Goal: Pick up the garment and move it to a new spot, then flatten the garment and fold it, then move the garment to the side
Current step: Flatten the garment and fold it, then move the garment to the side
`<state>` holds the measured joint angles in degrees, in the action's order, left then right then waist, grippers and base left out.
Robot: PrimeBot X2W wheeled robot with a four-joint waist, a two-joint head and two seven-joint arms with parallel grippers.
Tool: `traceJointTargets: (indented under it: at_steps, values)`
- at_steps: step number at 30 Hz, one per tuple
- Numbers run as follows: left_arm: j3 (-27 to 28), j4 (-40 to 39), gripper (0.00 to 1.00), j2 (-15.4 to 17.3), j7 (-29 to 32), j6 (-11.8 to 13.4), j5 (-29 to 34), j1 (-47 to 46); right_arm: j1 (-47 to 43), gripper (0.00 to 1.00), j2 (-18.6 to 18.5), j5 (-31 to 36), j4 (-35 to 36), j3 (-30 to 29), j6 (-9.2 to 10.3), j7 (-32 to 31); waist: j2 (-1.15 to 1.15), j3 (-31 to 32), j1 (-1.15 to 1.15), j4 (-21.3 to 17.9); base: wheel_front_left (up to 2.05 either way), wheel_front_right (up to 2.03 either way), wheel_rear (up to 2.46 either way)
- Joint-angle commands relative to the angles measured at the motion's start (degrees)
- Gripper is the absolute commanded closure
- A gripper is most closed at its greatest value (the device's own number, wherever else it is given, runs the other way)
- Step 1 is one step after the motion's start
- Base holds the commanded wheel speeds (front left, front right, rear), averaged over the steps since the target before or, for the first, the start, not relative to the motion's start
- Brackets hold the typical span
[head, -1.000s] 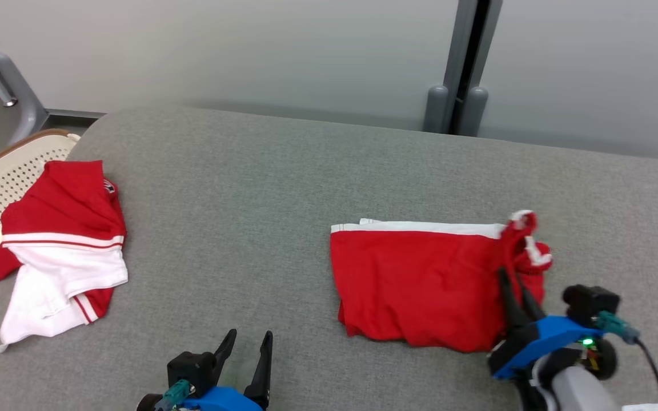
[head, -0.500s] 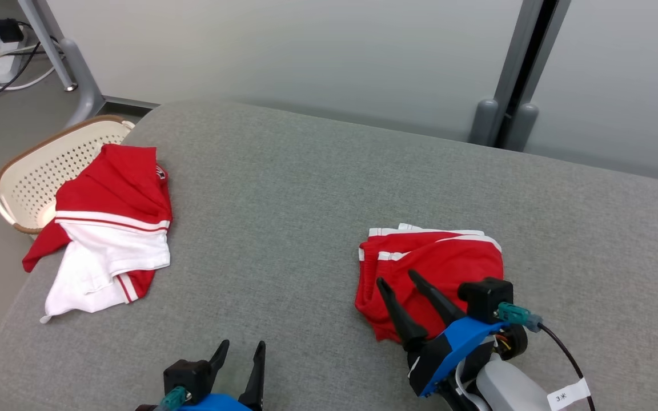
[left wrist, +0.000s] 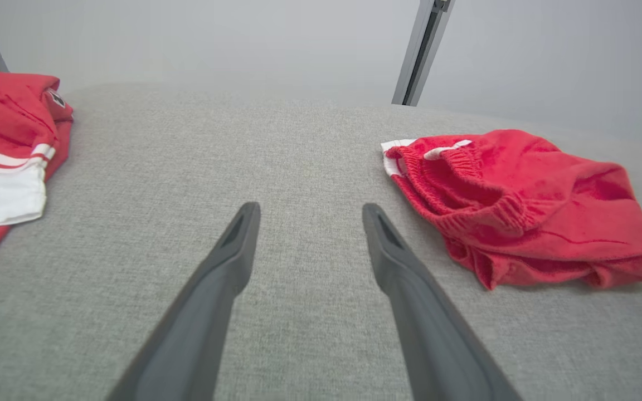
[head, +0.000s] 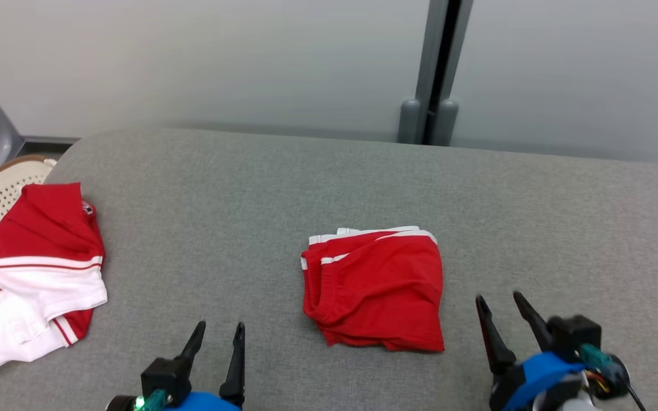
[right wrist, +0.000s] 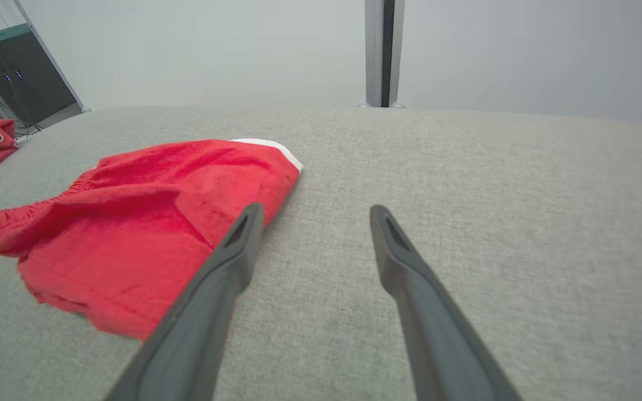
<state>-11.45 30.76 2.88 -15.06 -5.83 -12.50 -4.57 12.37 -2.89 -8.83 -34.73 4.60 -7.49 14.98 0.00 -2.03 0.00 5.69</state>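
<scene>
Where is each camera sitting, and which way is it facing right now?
Head view: on the head, looking forward and down at the grey surface; open left gripper and open right gripper rise from the bottom edge.
Left wrist view: on the left wrist, looking low along its own two fingers; red shorts right, red and white shirt left.
Right wrist view: on the right wrist, looking along its own fingers; shorts left.
Shared: both wrist views show the shorts from opposite sides.
</scene>
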Motion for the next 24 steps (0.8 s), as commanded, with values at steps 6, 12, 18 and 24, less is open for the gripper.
traceJointTargets:
  at_steps: [6, 12, 18, 24]
  values:
    - [0.8, -2.9, 0.0, 0.0, -0.2, 0.0, 2.6, 4.9, -6.4, 0.0, -0.1, 1.0, -0.7, -1.9, 0.0, 0.3, 0.0, 1.8, 0.0, -1.6, 0.0, 0.0, 0.0]
    - [0.3, -3.4, 0.0, 0.0, -0.2, -0.1, 2.0, 5.8, -7.2, 0.0, -0.1, -0.5, -1.4, -1.0, 0.0, 0.3, 0.0, 1.7, 0.0, -1.4, 0.0, 0.0, 0.0]
    - [-0.8, -3.4, 0.0, 0.0, -0.2, -0.5, 1.7, 3.6, -2.1, 0.0, -0.1, -3.2, -2.9, 2.2, -0.01, 0.3, 0.0, -0.1, 0.0, -0.2, 0.0, 0.0, 0.0]
    - [-2.3, -2.0, 0.0, 0.1, -0.2, -1.1, -0.2, 2.3, 6.4, 0.0, -0.1, -4.5, -6.9, 3.4, 0.0, 0.3, 0.0, -2.0, 0.0, 3.2, 0.0, 0.0, 0.0]
